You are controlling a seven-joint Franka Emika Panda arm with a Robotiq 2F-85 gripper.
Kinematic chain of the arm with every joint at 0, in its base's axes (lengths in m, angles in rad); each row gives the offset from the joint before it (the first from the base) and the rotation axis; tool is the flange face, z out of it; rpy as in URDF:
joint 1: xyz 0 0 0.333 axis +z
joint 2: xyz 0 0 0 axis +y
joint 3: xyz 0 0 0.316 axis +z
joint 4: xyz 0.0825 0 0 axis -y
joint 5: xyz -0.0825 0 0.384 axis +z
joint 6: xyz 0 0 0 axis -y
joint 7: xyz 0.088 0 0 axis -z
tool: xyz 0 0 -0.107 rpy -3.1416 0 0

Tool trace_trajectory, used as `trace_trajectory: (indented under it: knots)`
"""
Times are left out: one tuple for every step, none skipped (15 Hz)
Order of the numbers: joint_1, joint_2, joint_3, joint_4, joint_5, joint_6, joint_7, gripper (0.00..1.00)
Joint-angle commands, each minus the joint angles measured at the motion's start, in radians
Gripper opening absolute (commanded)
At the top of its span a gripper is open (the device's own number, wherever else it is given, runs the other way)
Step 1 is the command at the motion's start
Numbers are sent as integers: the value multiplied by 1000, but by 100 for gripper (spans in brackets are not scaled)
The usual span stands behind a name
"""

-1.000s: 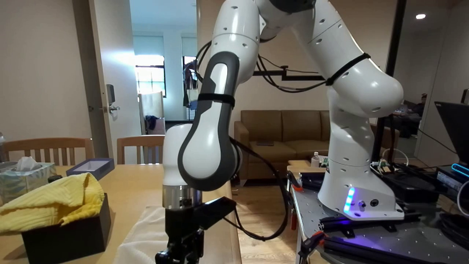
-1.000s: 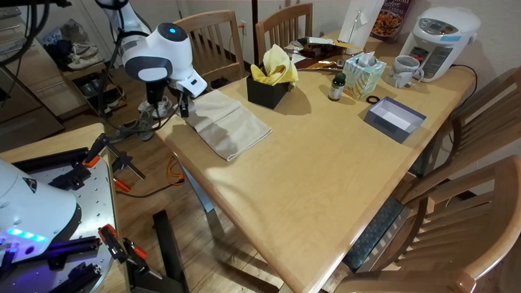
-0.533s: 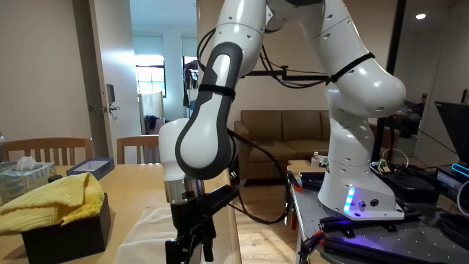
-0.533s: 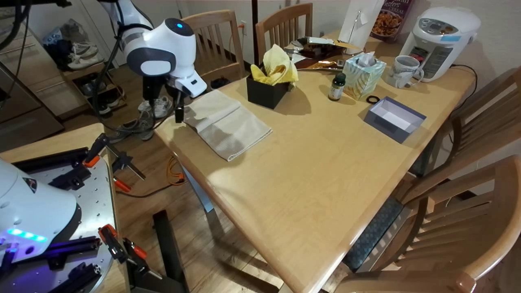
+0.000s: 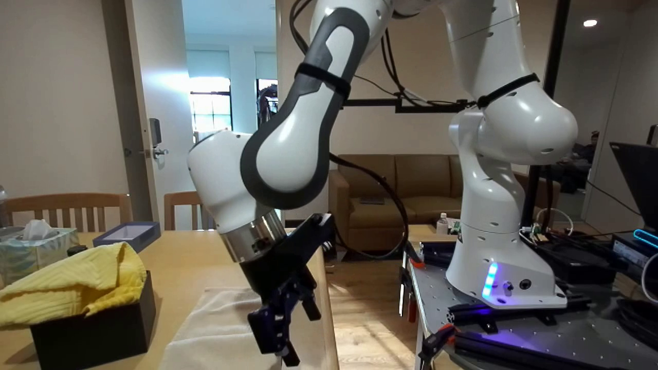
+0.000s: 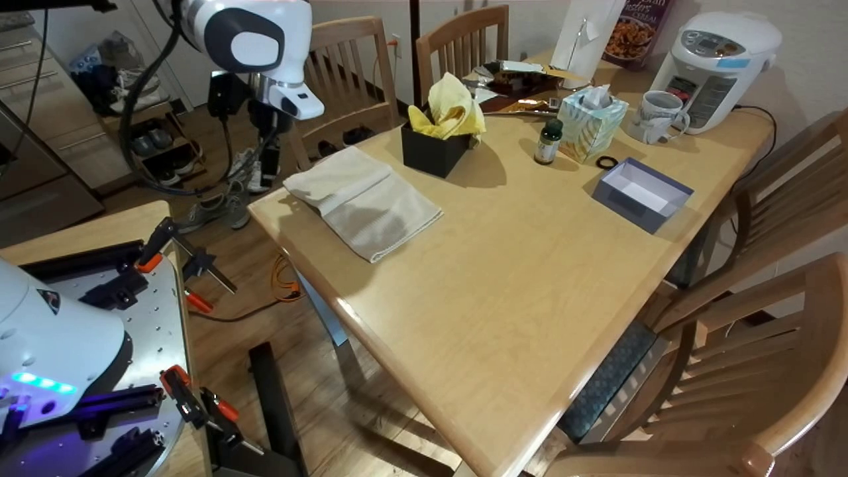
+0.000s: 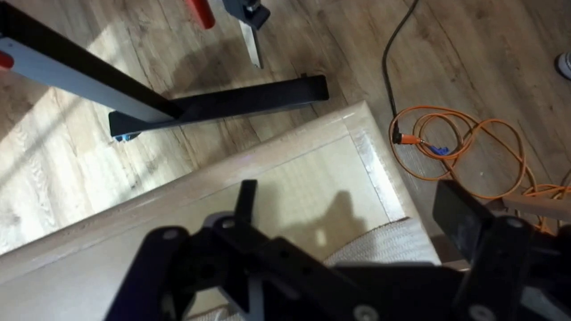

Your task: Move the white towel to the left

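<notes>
The whitish-beige towel point(image 6: 364, 202) lies folded and flat near a corner of the wooden table. It also shows in an exterior view point(image 5: 213, 329), partly behind the gripper. In the wrist view a corner of the towel point(image 7: 388, 243) shows at the table's edge, and the gripper body hides most of the rest. My gripper point(image 5: 302, 334) is tilted and hangs above the towel end of the table. It is also visible in an exterior view point(image 6: 268, 169), beyond the towel's far corner. In the wrist view its fingers point(image 7: 345, 196) are wide apart with nothing between them.
A black box point(image 6: 432, 151) with a yellow cloth point(image 6: 457, 109) stands beside the towel. A bottle point(image 6: 548, 142), a tissue box point(image 6: 593, 122), a mug point(image 6: 656, 116), a shallow open box point(image 6: 642, 193) and a water boiler point(image 6: 722, 66) stand farther along the table.
My gripper has risen from the towel and tilted, its fingers swinging toward the robot's base. The arm has lifted with it. The towel has not visibly moved.
</notes>
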State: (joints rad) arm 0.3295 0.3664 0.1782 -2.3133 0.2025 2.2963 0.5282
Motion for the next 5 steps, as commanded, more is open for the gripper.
trace_trajectory:
  knots:
    - [4,-13,-1,2,-21,-3,1,100]
    - [7,-23,-2,2,-29,-3,1,100]
    - [9,-27,-3,2,-32,-3,1,100]
    - [9,-27,-4,1,-34,-3,1,100]
    - [9,-27,-5,1,-35,-3,1,100]
